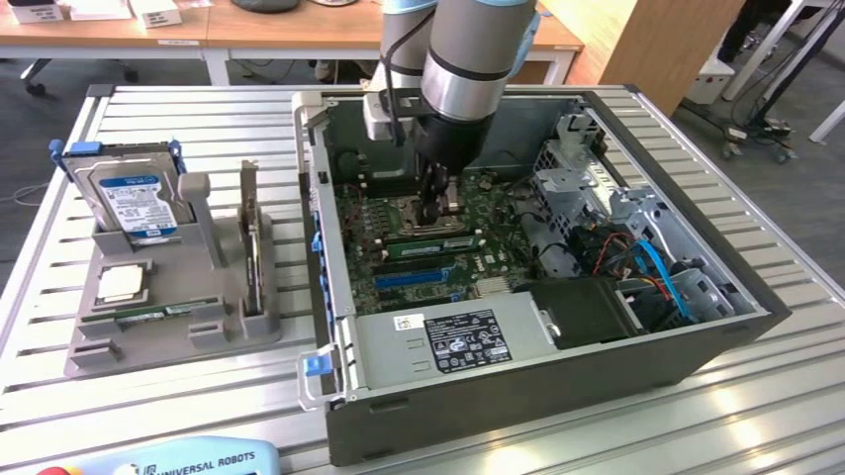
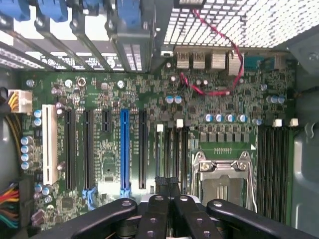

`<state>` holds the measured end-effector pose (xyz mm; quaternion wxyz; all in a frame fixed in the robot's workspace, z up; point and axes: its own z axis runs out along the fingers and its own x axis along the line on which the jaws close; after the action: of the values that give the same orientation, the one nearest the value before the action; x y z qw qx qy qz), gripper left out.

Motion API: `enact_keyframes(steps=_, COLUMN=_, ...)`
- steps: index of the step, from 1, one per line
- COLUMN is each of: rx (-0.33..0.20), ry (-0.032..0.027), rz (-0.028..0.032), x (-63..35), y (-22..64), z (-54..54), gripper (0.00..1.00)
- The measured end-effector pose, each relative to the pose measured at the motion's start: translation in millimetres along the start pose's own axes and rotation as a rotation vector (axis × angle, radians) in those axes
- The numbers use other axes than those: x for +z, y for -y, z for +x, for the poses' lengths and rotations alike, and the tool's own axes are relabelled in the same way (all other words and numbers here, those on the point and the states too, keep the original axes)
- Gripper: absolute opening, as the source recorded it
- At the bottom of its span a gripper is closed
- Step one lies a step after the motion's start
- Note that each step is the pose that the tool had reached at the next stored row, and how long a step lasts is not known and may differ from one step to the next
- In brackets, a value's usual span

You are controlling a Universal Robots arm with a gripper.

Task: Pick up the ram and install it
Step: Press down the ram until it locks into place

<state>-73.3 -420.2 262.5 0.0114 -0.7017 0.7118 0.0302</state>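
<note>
My gripper (image 1: 441, 210) hangs inside the open computer case (image 1: 739, 327), low over the motherboard (image 2: 104, 149) beside the empty processor socket (image 2: 219, 181). The ram (image 1: 430, 241), a narrow green stick, lies along the memory slots just toward the power supply from the fingers. I cannot tell whether it touches them. In the wrist view the gripper (image 2: 168, 183) has its two black fingertips (image 2: 160, 182) pressed together over the dark memory slots (image 2: 172, 149). No green edge shows between them.
A grey fixture (image 1: 172, 332) on the exterior view's left holds a blue-labelled hard drive (image 1: 133, 203), a silver processor (image 1: 122, 284) and an upright dark card (image 1: 249, 247). The power supply (image 1: 456, 341) and drive cage (image 1: 581, 188) crowd the case. Desks stand behind.
</note>
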Motion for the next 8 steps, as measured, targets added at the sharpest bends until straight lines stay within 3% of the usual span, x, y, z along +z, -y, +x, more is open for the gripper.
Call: enact_keyframes(steps=8, rx=0.000, ry=0.0000, rz=0.0000, x=-0.4, y=16.3, z=-0.2, gripper=0.10)
